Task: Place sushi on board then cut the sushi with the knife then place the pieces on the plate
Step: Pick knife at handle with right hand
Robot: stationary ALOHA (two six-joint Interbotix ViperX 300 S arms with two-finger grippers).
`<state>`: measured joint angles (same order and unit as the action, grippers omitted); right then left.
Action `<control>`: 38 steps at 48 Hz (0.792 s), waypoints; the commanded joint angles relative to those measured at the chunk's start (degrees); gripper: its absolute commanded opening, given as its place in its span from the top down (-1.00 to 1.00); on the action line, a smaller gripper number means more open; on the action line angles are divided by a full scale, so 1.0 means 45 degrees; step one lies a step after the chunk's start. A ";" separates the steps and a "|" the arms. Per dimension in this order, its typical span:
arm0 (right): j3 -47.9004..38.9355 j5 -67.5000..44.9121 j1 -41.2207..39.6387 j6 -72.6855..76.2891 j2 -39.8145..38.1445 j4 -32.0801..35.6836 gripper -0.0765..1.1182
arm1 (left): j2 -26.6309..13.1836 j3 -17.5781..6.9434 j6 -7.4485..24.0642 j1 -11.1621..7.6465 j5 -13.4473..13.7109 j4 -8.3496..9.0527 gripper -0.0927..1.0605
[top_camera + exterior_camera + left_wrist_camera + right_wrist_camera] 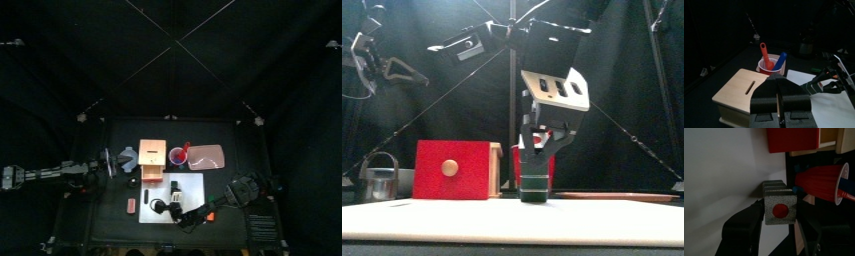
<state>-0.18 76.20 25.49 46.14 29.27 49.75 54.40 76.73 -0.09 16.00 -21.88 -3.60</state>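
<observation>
The dark green sushi roll stands on end on or just above the white cutting board, its red centre facing the right wrist camera. My right gripper comes down from above and is shut on the roll. The red cup with a red and a blue knife stands behind the board, beside the wooden box. The pink tray lies at the back right. My left gripper hovers left of the box, shut on nothing.
The box's red drawer front faces the table's front. A round metal cutter stands left of the box. A small reddish toy lies on the table left of the board.
</observation>
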 commanded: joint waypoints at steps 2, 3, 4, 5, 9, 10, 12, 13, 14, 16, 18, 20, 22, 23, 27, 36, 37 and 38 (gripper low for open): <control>0.0371 -0.0117 0.0137 0.0078 -0.0195 -0.0547 -0.58 | -0.0059 -0.0156 0.0020 0.0039 -0.0117 -0.0039 0.72; 0.0391 -0.0137 0.0137 0.0078 -0.0156 -0.0664 -0.60 | -0.0059 -0.0176 0.0020 0.0039 -0.0117 -0.0039 0.72; 0.0410 -0.0176 0.0156 0.0078 -0.0137 -0.0781 -0.63 | -0.0059 -0.0156 0.0020 0.0039 -0.0117 -0.0039 0.72; 0.0430 -0.0195 0.0156 0.0078 -0.0117 -0.0859 -0.65 | -0.0059 -0.0176 0.0000 0.0039 -0.0117 -0.0020 0.72; 0.0488 -0.0313 0.0176 0.0078 -0.0059 -0.1152 -0.75 | -0.0059 -0.0156 0.0000 0.0039 -0.0117 -0.0039 0.72; 0.0547 -0.0371 0.0176 0.0078 -0.0059 -0.1211 -0.78 | -0.0059 -0.0156 0.0000 0.0039 -0.0117 -0.0020 0.72; 0.0605 -0.0410 0.0176 0.0078 -0.0059 -0.1289 -0.81 | -0.0059 -0.0176 0.0020 0.0039 -0.0117 -0.0039 0.72; 0.0664 -0.0449 0.0176 0.0078 -0.0039 -0.1367 -0.82 | -0.0059 -0.0156 0.0020 0.0039 -0.0117 -0.0039 0.72; 0.0703 -0.0488 0.0176 0.0078 -0.0059 -0.1406 -0.83 | -0.0059 -0.0176 0.0020 0.0039 -0.0117 -0.0039 0.72; 0.0820 -0.0586 0.0176 0.0078 -0.0039 -0.1582 -0.85 | -0.0059 -0.0156 0.0000 0.0039 -0.0117 -0.0020 0.72; 0.0918 -0.0703 0.0176 0.0039 -0.0059 -0.1797 -0.85 | -0.0059 -0.0156 0.0000 0.0039 -0.0117 -0.0020 0.72; 0.1035 -0.0840 0.0176 0.0039 -0.0059 -0.1953 -0.85 | -0.0059 -0.0176 0.0020 0.0039 -0.0117 -0.0020 0.72; 0.1172 -0.0938 0.0176 0.0020 -0.0059 -0.2148 -0.85 | -0.0059 -0.0176 0.0020 0.0059 -0.0117 -0.0039 0.72; 0.1230 -0.0957 0.0176 0.0020 -0.0059 -0.2227 -0.85 | -0.0059 -0.0176 0.0020 0.0039 -0.0117 -0.0039 0.72; 0.1406 -0.1152 0.0176 0.0020 -0.0078 -0.2578 -0.85 | -0.0059 -0.0176 0.0020 0.0059 -0.0117 -0.0039 0.72; 0.1602 -0.1426 0.0117 -0.0078 -0.0273 -0.3594 -0.85 | -0.0059 -0.0195 0.0000 0.0059 -0.0117 -0.0039 0.72; 0.1602 -0.1445 0.0098 -0.0039 -0.0313 -0.3691 -0.85 | -0.0059 -0.0176 0.0000 0.0059 -0.0117 -0.0039 0.72; 0.1602 -0.1484 0.0098 -0.0059 -0.0371 -0.3809 -0.85 | -0.0059 -0.0176 0.0000 0.0078 -0.0117 -0.0039 0.72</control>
<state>5.80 69.87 26.10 45.79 30.59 34.28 54.32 76.73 -0.09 16.08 -21.88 -3.69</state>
